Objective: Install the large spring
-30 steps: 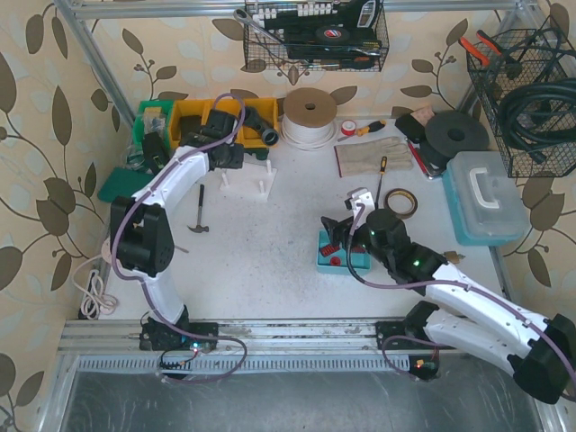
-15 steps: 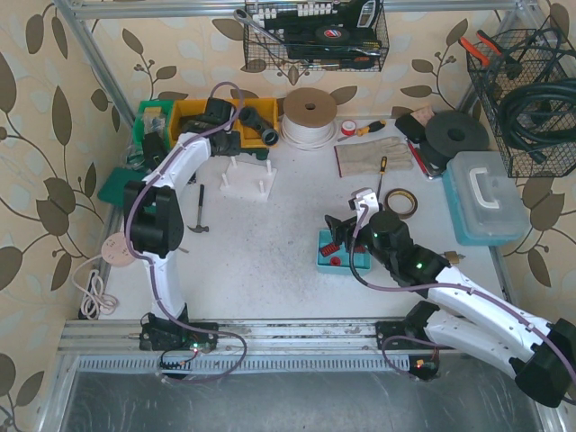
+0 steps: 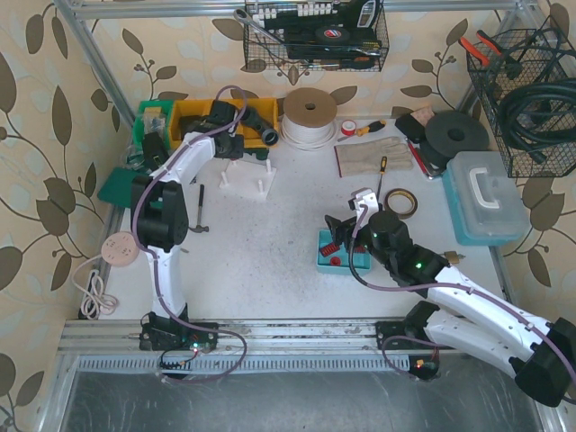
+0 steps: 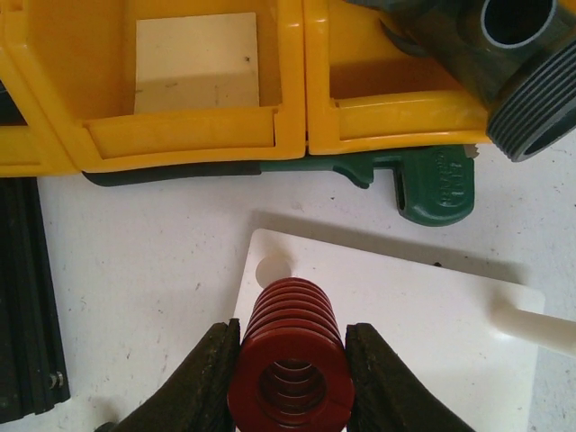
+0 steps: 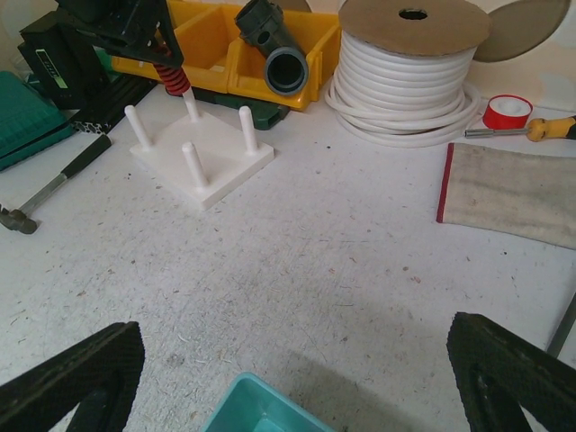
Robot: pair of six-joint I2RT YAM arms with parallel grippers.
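The large spring (image 4: 290, 324) is a red coil, gripped on both sides by my left gripper (image 4: 290, 382), which is shut on it. The coil hangs end-down over the back-left peg (image 4: 273, 268) of the white peg board (image 4: 405, 315); the peg's tip shows just beyond the coil. In the right wrist view the spring (image 5: 171, 79) sits at the top of that peg, and the board (image 5: 216, 166) has three more bare pegs. My right gripper (image 5: 292, 382) stands wide open and empty above the table, far from the board.
Yellow bins (image 4: 207, 81) and a dark pipe fitting (image 4: 513, 63) crowd the board's far side, with a green clamp (image 4: 432, 184) under them. A hammer (image 5: 54, 184) lies to the left, a white cord spool (image 5: 409, 72) to the right, and a teal tray (image 3: 342, 256) below my right gripper.
My left arm has swung its elbow forward and carried the spring back over the board's rear-left peg. The right arm has stayed put.
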